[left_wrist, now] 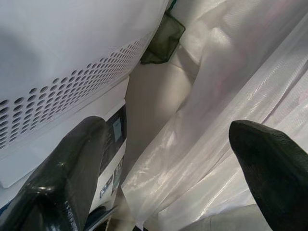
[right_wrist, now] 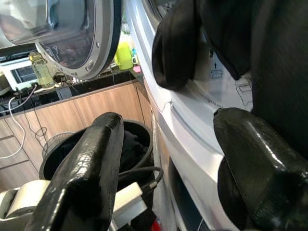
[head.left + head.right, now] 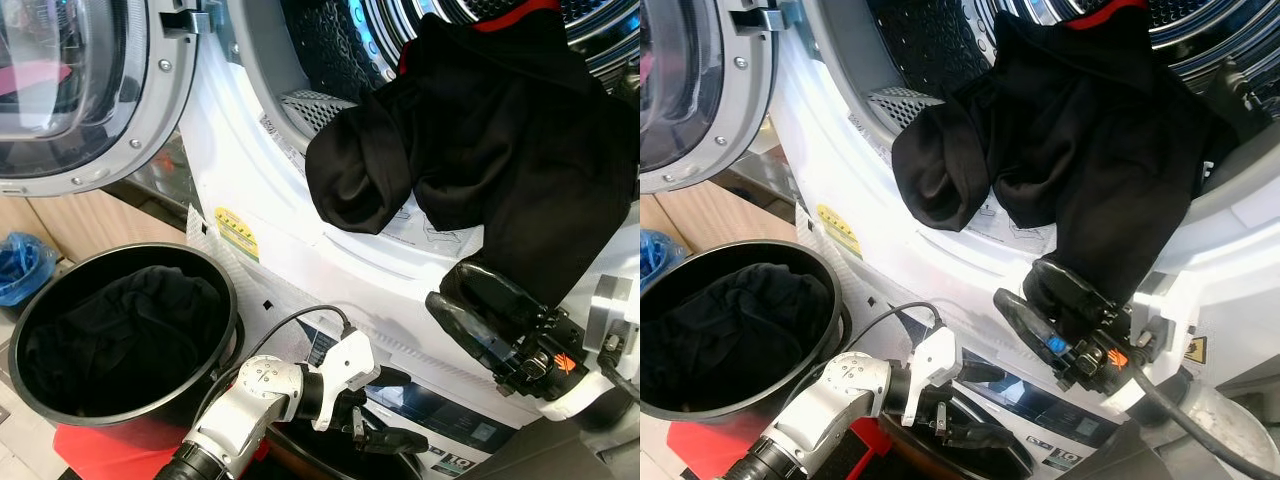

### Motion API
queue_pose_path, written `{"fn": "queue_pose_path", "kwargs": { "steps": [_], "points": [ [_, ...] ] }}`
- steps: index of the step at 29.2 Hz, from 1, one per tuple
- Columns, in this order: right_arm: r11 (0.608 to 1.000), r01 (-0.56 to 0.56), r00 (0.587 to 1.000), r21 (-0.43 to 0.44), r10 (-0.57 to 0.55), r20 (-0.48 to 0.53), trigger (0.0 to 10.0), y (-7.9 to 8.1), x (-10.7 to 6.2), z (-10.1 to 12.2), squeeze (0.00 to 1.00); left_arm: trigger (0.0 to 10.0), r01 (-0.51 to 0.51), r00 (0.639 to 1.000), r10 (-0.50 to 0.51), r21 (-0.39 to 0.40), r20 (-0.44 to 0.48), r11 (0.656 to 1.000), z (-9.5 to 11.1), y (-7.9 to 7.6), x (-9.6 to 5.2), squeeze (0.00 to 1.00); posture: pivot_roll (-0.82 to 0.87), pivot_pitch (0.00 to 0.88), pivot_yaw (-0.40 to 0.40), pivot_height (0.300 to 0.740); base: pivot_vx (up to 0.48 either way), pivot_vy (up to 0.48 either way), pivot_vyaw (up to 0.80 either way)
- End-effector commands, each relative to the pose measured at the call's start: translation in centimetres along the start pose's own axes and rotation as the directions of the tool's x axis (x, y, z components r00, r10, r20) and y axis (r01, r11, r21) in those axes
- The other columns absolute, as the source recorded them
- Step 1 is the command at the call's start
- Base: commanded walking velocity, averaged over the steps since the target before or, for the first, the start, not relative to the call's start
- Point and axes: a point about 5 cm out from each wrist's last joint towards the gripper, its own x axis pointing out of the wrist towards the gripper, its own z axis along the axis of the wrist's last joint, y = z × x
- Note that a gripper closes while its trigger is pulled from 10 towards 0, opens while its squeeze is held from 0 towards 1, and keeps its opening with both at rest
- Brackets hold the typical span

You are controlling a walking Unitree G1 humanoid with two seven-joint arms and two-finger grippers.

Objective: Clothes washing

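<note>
A black garment (image 3: 480, 140) with a red trim (image 3: 515, 15) hangs out of the washer's drum mouth (image 3: 330, 60) and down over the white front rim. My right gripper (image 3: 447, 287) is just under the garment's lower hem, open; the cloth drapes against its upper finger (image 2: 255, 163), and nothing is held between the two. More dark clothes (image 3: 120, 335) lie in a black bucket (image 3: 30, 310) at the lower left. My left gripper (image 3: 405, 410) is low by the machine's bottom panel, open and empty.
The round glass door (image 3: 80, 90) stands swung open at the upper left, above the bucket. A blue bag (image 3: 20, 265) lies at the far left beside wooden cabinets. Something red (image 3: 100, 450) sits under the bucket. Clear plastic sheeting (image 1: 231, 77) hangs by the left gripper.
</note>
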Motion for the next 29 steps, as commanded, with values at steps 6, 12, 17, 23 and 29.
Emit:
{"fn": "queue_pose_path", "kwargs": {
  "steps": [6, 12, 17, 23, 29],
  "points": [
    [0.993, -0.115, 0.988, 0.027, 0.111, 0.111, 10.0, 1.5, -2.1, 0.8, 0.00, 10.0, 0.023, 1.000, -0.023, 0.007, 0.000, 1.000, 0.2, -0.2, 0.2, 0.00, -0.06, 0.168, -0.096, 0.740, 0.000, 0.000, 0.00],
    [0.990, -0.144, 0.989, 0.002, 0.144, 0.019, 10.0, 1.8, -2.9, -0.2, 0.00, 10.0, 0.032, 0.999, -0.032, 0.006, -0.003, 0.999, 0.2, -0.2, 0.1, 0.00, -0.07, 0.171, -0.091, 0.740, 0.000, 0.000, 0.00],
    [0.992, -0.122, 0.985, -0.014, 0.119, -0.122, 10.0, 1.3, -3.7, -2.2, 0.00, 10.0, 0.034, 0.999, -0.034, 0.006, -0.005, 0.999, 0.2, -0.3, 0.1, 0.00, -0.07, 0.173, -0.090, 0.740, 0.000, 0.000, 0.00],
    [0.997, -0.059, 0.978, -0.039, 0.050, -0.205, 10.0, 0.1, -4.3, -3.6, 0.00, 10.0, 0.032, 0.999, -0.032, 0.008, -0.007, 0.999, 0.2, -0.2, 0.1, 0.00, -0.06, 0.169, -0.085, 0.740, 0.000, 0.000, 0.00],
    [0.994, 0.031, 0.975, -0.108, -0.054, -0.215, 10.0, -1.3, -3.9, -3.9, 0.00, 10.0, 0.032, 0.999, -0.032, 0.012, -0.006, 0.999, 0.3, -0.2, 0.1, 0.00, -0.06, 0.163, -0.084, 0.740, 0.000, 0.000, 0.00]
  ]
}}
